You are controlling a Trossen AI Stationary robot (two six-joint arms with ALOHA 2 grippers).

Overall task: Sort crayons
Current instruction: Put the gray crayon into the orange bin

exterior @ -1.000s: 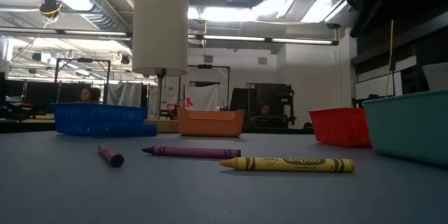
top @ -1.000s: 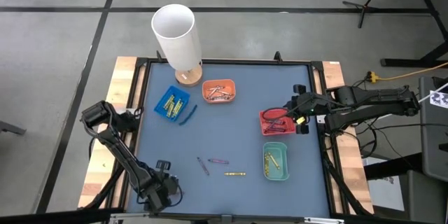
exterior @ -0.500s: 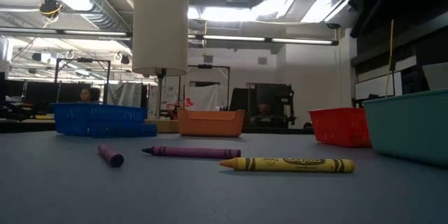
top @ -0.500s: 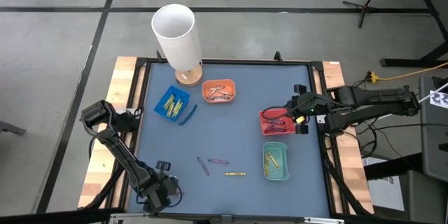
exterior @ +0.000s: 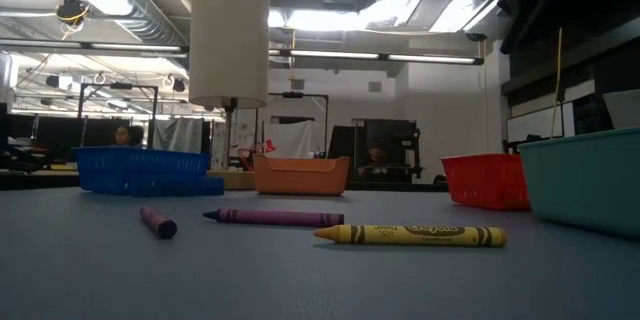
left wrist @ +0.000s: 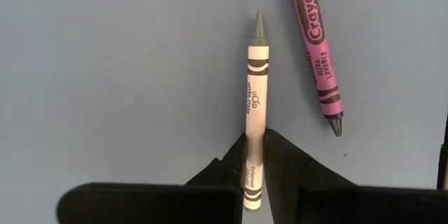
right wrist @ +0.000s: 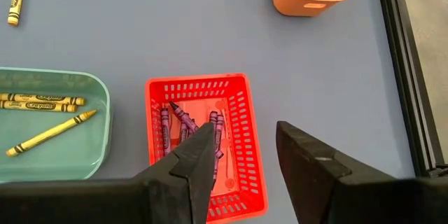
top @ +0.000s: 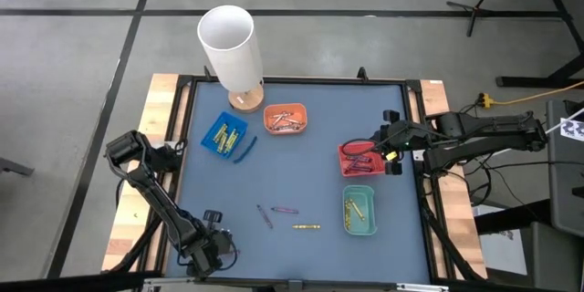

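Trays (top: 285,119): four.
Loose crayons (top: 306,226): three on mat.
Left gripper (left wrist: 256,175): pinching one grey crayon (left wrist: 255,105).
Right gripper (right wrist: 243,155): parted, empty, over red tray (right wrist: 241,119).

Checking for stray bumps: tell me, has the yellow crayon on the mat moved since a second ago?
No. The yellow crayon lies in the same spot, just as far from the green tray in the low view.
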